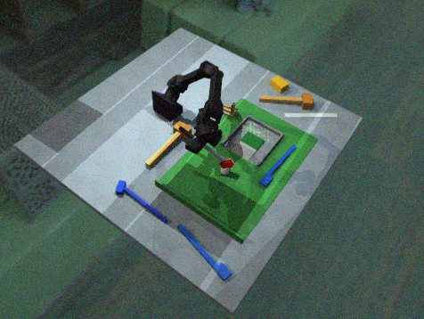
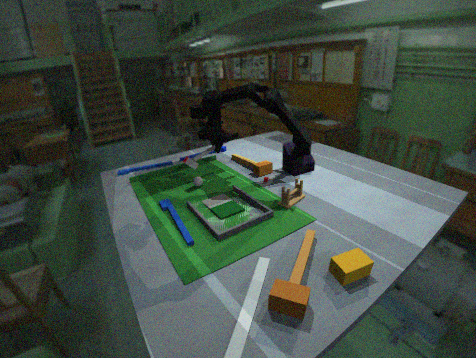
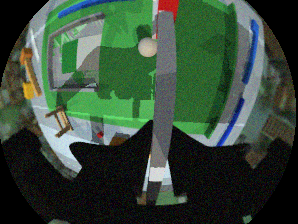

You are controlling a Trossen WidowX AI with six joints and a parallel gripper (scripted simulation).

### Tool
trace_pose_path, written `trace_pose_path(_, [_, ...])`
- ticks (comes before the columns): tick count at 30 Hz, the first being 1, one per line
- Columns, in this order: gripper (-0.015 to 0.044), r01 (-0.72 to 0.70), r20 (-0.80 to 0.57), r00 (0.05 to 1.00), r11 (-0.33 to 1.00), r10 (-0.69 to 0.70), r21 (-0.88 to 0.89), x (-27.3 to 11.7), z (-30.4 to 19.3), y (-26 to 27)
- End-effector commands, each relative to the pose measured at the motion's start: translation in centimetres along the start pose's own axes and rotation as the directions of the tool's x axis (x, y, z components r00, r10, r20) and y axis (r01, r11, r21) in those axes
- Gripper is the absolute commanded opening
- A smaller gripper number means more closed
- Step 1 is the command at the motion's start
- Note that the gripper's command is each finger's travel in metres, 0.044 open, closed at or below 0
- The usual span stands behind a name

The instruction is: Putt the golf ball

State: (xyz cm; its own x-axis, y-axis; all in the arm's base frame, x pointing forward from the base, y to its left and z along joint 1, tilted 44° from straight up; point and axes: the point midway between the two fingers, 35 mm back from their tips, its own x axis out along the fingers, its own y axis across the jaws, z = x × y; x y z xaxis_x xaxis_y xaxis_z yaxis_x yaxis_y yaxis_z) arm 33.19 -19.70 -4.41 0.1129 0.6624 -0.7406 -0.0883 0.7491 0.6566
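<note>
My gripper (image 1: pixel 201 146) (image 2: pixel 219 148) (image 3: pixel 157 123) is shut on the red putter, above the green mat's rear part in the exterior view. The putter's grey shaft (image 1: pixel 214 154) (image 2: pixel 201 152) (image 3: pixel 165 80) slants outward to its red head (image 1: pixel 226 163) (image 2: pixel 187 160) (image 3: pixel 169 5). The white golf ball (image 1: pixel 224 171) (image 2: pixel 198 181) (image 3: pixel 147 47) is on the mat, left of the shaft in the wrist view. The head looks raised and beyond the ball in the exterior view; the exact gap is unclear. The raised green (image 1: pixel 252 140) (image 2: pixel 227 209) (image 3: pixel 69 56) lies inside a grey wall (image 1: pixel 271 151) (image 2: pixel 245 227) (image 3: pixel 51 65), beside the pale ramp (image 1: pixel 242 152) (image 2: pixel 214 201) (image 3: pixel 89 49).
A blue putter (image 1: pixel 280 164) (image 2: pixel 179 226) lies on the green mat (image 1: pixel 285 131) (image 2: pixel 192 270). A wooden rack (image 1: pixel 230 110) (image 2: pixel 292 196) (image 3: pixel 60 121) stands at its edge. Orange mallets (image 1: pixel 307 101) (image 1: pixel 180 128), a yellow block (image 1: pixel 279 84) (image 2: pixel 351 266) and more blue putters (image 1: pixel 144 203) (image 1: pixel 202 250) lie around.
</note>
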Motion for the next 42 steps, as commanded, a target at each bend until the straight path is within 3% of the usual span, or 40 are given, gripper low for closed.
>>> trace_pose_path(1, [0.0, -0.005, 0.0, 1.0, 0.998, 0.005, 0.069, 0.2, -1.1, -2.0])
trace_pose_path(16, [0.0, -0.006, 0.001, 1.0, 0.998, 0.006, 0.068, 4.1, -1.1, -1.9])
trace_pose_path(42, [0.0, -0.005, -0.004, 1.0, 0.998, 0.005, 0.06, 6.8, -1.1, -1.8])
